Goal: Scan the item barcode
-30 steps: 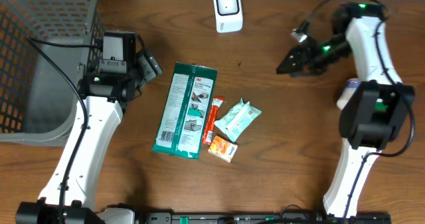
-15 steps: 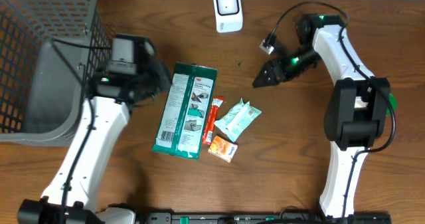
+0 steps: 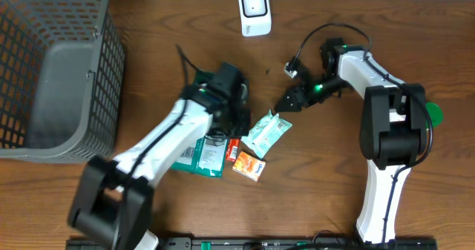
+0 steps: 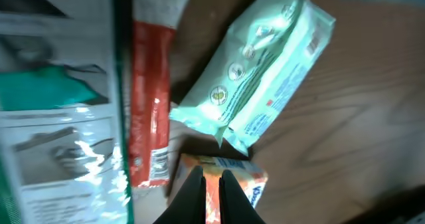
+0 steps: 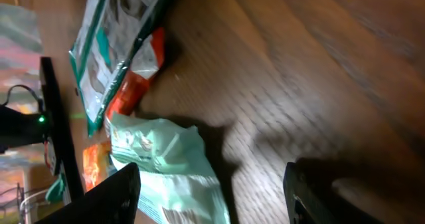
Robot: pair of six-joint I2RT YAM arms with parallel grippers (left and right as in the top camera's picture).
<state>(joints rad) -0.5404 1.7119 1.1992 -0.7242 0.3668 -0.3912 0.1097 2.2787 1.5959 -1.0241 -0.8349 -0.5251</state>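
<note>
A small heap of items lies mid-table: a large green-and-white package (image 3: 194,147), a red stick packet (image 4: 149,111), a mint-green packet (image 3: 267,131) and a small orange box (image 3: 249,165). The white barcode scanner (image 3: 254,11) stands at the back edge. My left gripper (image 4: 212,184) is shut with nothing in it, hovering well above the red stick, behind the orange box (image 4: 229,177). My right gripper (image 5: 212,197) is open, its fingers (image 5: 113,197) spread over the upper end of the mint-green packet (image 5: 166,164). In the overhead view it (image 3: 286,105) hangs right of the heap.
A grey mesh basket (image 3: 52,72) takes up the back left corner. My left arm (image 3: 163,142) lies across the green package and hides part of it. Bare wood shows right of the heap and along the front edge.
My left arm has swung right from the basket to over the heap, and its gripper has shut. My right arm has moved left and down to the mint-green packet.
</note>
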